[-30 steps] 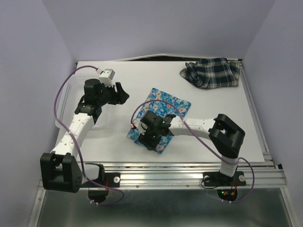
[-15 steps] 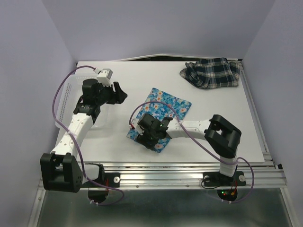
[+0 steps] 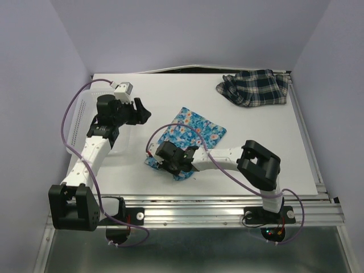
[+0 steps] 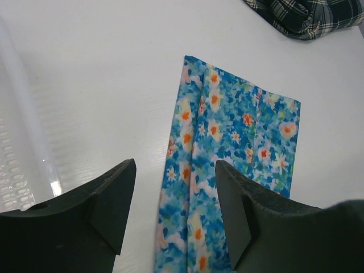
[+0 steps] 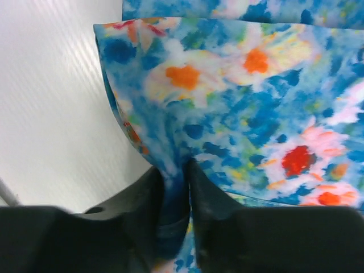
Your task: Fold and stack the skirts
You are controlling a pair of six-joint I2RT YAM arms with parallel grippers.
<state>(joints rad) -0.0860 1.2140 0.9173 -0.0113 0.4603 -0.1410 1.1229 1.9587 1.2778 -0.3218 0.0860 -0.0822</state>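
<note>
The blue floral skirt (image 3: 193, 129) lies folded in the middle of the white table. It also shows in the left wrist view (image 4: 227, 148). My right gripper (image 3: 170, 162) is shut on the skirt's near left edge (image 5: 227, 102), with cloth pinched between the jaws. My left gripper (image 3: 143, 111) is open and empty, above the table left of the skirt; in its wrist view its gripper (image 4: 176, 193) frames the skirt's left edge. The plaid skirt (image 3: 255, 86) lies crumpled at the far right, also at the top of the left wrist view (image 4: 307, 16).
A white lattice basket (image 3: 79, 122) stands at the table's left edge, under my left arm; its wall shows in the left wrist view (image 4: 17, 148). The table's near edge is a metal rail (image 3: 227, 200).
My right gripper has dragged the floral skirt's near edge to the left; the skirt has shifted left with it. My left gripper has drawn slightly back and left.
</note>
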